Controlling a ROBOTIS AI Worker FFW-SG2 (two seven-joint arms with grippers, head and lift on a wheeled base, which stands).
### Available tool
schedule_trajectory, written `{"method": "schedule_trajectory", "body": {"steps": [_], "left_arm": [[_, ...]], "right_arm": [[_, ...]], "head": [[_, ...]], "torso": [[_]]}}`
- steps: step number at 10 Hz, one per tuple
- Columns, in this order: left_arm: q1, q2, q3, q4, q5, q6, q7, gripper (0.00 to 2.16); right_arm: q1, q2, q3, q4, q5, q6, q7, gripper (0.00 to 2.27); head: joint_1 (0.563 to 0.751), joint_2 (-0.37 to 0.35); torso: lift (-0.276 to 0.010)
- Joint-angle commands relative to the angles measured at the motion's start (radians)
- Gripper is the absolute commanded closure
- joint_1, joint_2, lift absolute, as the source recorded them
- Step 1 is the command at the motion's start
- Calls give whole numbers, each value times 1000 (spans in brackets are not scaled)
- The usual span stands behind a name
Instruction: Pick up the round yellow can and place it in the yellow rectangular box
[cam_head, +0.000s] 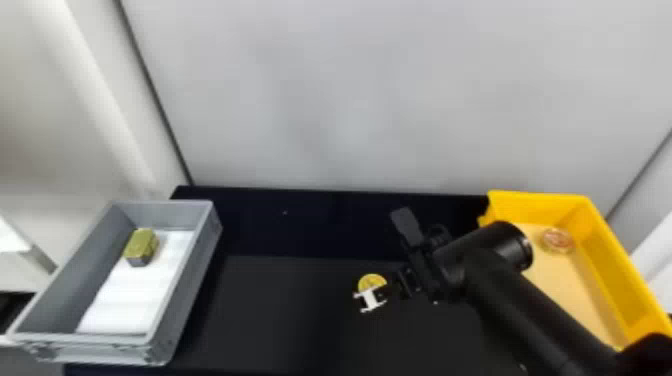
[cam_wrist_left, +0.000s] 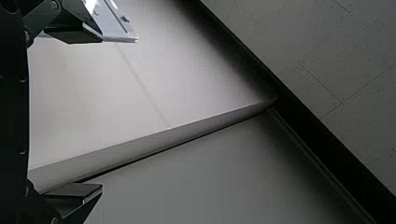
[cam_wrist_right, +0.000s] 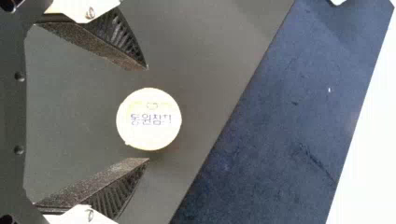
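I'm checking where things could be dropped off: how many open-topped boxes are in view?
2. A gray box is on the robot's left, and the yellow rectangular box is on its right, partly hidden behind the right arm.

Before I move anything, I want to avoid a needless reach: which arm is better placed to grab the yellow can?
Right, I'd judge: the right gripper hangs open at the yellow can, a finger to either side, while the left gripper points toward pale panels.
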Motion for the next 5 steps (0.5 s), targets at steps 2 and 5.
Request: {"method": "schedule_trajectory", "body": {"steps": [2,5], "left_arm": [[0,-1,-3,1,-1,-5,-1,140],[-2,-7,-9,8,-3,-16,-1,139]], "right_arm": [[4,9,2,43,0,-64,-1,75],[3,12,5,76,0,-102,-12,76]], "head": [[694,54],[694,54]], "torso": [[-3],[-3]]}}
